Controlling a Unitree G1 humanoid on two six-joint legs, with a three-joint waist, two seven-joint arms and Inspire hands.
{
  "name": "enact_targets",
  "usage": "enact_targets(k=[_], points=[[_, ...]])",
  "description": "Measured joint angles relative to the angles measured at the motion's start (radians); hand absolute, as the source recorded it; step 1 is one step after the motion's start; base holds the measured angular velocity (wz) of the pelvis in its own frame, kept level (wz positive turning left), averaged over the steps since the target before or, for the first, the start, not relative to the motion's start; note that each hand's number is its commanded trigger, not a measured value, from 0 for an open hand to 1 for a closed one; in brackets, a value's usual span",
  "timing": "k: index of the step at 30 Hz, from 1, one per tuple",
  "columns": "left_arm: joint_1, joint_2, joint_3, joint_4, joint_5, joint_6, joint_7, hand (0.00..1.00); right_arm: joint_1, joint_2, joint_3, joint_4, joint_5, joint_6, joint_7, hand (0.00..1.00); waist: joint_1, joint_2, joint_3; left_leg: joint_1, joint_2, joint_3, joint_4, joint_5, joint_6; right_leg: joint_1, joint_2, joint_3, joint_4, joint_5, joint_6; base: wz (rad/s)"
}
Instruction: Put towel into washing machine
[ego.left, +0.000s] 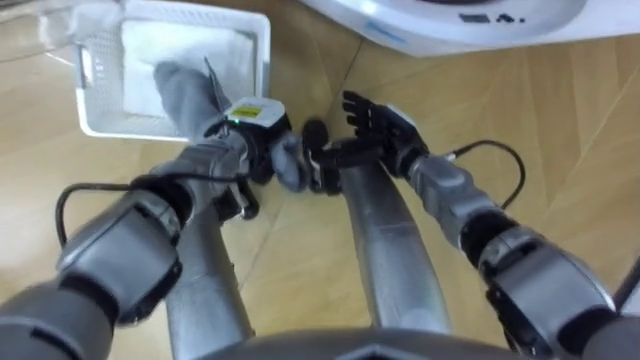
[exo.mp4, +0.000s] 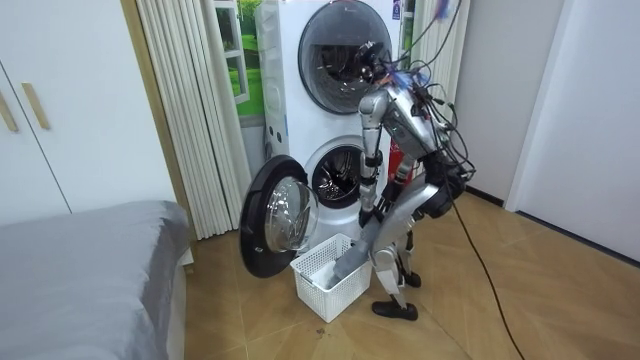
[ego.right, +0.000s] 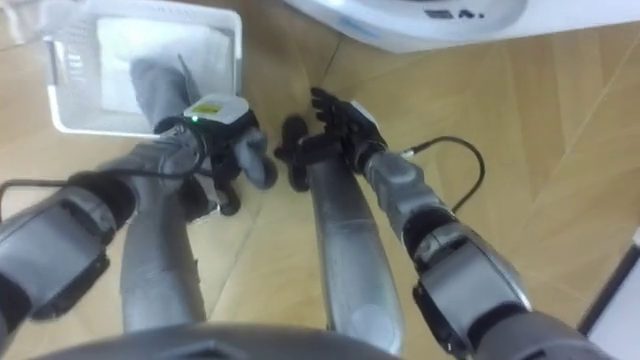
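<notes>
Bent forward, it hangs both arms low, left hand (ego.left: 258, 142) clenched on the towel (ego.left: 185, 90), right hand (ego.left: 378, 125) splayed open.

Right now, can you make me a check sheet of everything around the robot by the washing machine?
Surface: wooden floor; the robot stands bent over the basket.
Job's things: grey towel hangs from the left hand down into the white basket; lower washing machine has its door swung open.
Clutter: nothing seen.
Hands: left hand curled round the towel; right hand open, fingers spread, holding nothing.
Cables: just the robot's own.
Surroundings: second machine stacked on top, curtain, grey bed.
</notes>
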Motion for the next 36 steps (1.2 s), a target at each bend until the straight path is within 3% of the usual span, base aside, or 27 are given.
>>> enact_targets(k=[4, 8, 14, 18, 21, 24, 28, 31, 36], points=[[0.017, -0.003, 0.007, 0.002, -0.022, -0.002, 0.006, 1.00, 0.024, -0.001, 0.000, 0.012, 0.007, 0.002, 0.006, 0.00, 0.021, 0.001, -0.0003, 0.087, -0.017, 0.002, -0.051, 0.010, -0.003, 0.086, -0.007, -0.005, -0.037, 0.000, 0.004, 0.07], [0.032, -0.001, 0.085, 0.001, -0.086, -0.015, 0.040, 1.00, 0.056, -0.027, -0.002, 0.011, -0.019, 0.001, 0.005, 0.00, 0.052, 0.007, -0.0030, 0.194, -0.029, 0.004, -0.105, 0.017, -0.008, 0.188, -0.012, -0.006, -0.079, -0.001, 0.008, 0.05], [0.072, 0.018, 0.215, -0.025, -0.278, -0.039, 0.069, 1.00, 0.106, -0.059, -0.028, -0.002, -0.062, -0.001, 0.019, 0.00, 0.072, 0.020, -0.0074, 0.318, -0.031, 0.003, -0.155, 0.019, -0.012, 0.317, -0.012, -0.015, -0.128, -0.004, 0.014, 0.03], [0.097, 0.021, 0.226, -0.108, -0.493, -0.046, 0.047, 1.00, 0.126, -0.079, -0.039, -0.007, -0.067, -0.002, 0.029, 0.00, 0.096, 0.028, -0.0114, 0.367, -0.040, 0.003, -0.181, 0.025, -0.013, 0.364, -0.020, -0.024, -0.143, -0.006, 0.017, 0.04], [0.128, 0.015, 0.243, -0.157, -0.744, -0.054, -0.046, 1.00, 0.128, -0.078, -0.041, -0.012, -0.096, -0.003, 0.050, 0.00, 0.099, 0.028, -0.0137, 0.402, -0.050, 0.002, -0.208, 0.035, -0.013, 0.396, -0.027, -0.027, -0.159, -0.006, 0.018, 0.08], [0.160, 0.004, 0.242, -0.201, -0.987, -0.053, -0.175, 1.00, 0.131, -0.071, -0.061, -0.015, -0.156, 0.002, 0.065, 0.00, 0.110, 0.034, -0.0213, 0.406, -0.049, -0.011, -0.213, 0.038, -0.016, 0.410, -0.023, -0.035, -0.176, -0.003, 0.018, 0.06], [0.195, -0.027, 0.213, -0.257, -1.258, -0.025, -0.331, 1.00, 0.133, -0.060, -0.059, -0.044, -0.174, 0.003, 0.073, 0.00, 0.120, 0.032, -0.0250, 0.407, -0.048, -0.025, -0.209, 0.041, -0.019, 0.425, -0.023, -0.057, -0.185, -0.003, 0.018, 0.10], [0.203, -0.042, 0.171, -0.283, -1.366, -0.005, -0.431, 1.00, 0.110, -0.057, -0.059, -0.050, -0.173, 0.006, 0.101, 0.00, 0.125, 0.029, -0.0366, 0.408, -0.049, -0.027, -0.208, 0.042, -0.018, 0.429, -0.024, -0.060, -0.189, -0.003, 0.018, 0.02], [0.206, -0.034, 0.131, -0.291, -1.470, 0.038, -0.535, 1.00, 0.105, -0.063, -0.059, -0.049, -0.176, 0.041, 0.137, 0.00, 0.118, 0.024, -0.0434, 0.435, -0.049, -0.036, -0.227, 0.046, -0.021, 0.468, -0.021, -0.072, -0.213, 0.001, 0.017, 0.03]])
